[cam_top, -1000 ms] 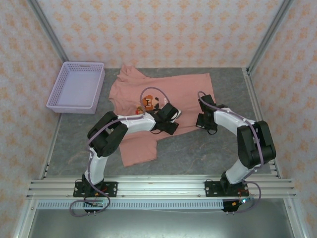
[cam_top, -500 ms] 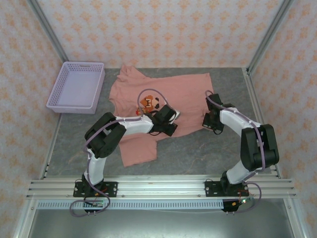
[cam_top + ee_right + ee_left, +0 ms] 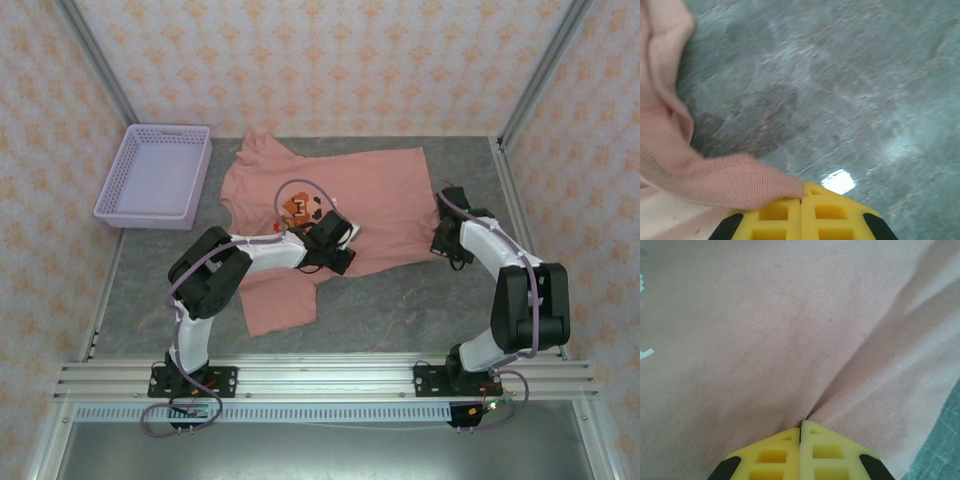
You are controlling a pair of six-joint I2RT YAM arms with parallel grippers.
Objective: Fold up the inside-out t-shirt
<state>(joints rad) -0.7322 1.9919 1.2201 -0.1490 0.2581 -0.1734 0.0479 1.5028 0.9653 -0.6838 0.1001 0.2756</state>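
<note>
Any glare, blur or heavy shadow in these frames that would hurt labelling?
Top external: even light, sharp, only faint shadows on the t-shirt. Left wrist: cloth weave crisp, a dim shadow along the crease at right. Right wrist: a bright glare spot on the table just beyond the right gripper; table and far cloth edge look soft.

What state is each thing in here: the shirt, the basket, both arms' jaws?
t-shirt, spread mostly flat, print facing up, pinched at two spots.
left gripper, jaws shut on a fold of the t-shirt.
right gripper, jaws shut on the t-shirt's edge.
basket, upright, empty.
</note>
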